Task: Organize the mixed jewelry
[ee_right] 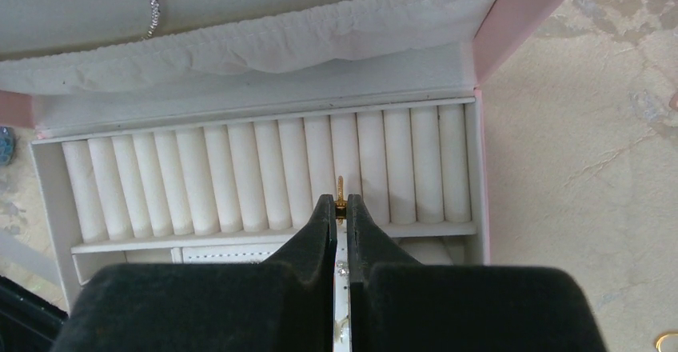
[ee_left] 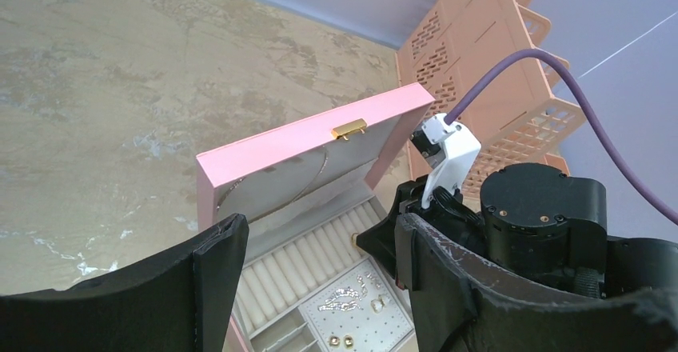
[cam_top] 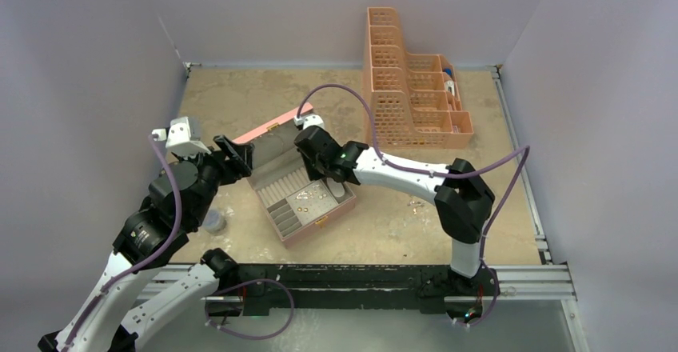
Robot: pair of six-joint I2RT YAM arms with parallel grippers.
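The right gripper (ee_right: pixel 337 206) is pressed together on a tiny gold piece (ee_right: pixel 340 186) that sticks out past its tips, over the ring rolls (ee_right: pixel 240 176) of the open pink box (ee_right: pixel 520 16), while the left gripper (ee_left: pixel 320 244) hangs spread high up by the box's raised lid.

I can read no text, label, brand or number in my views, neither on the pink box (ee_left: pixel 304 140) nor the orange rack (cam_top: pixel 400 104).
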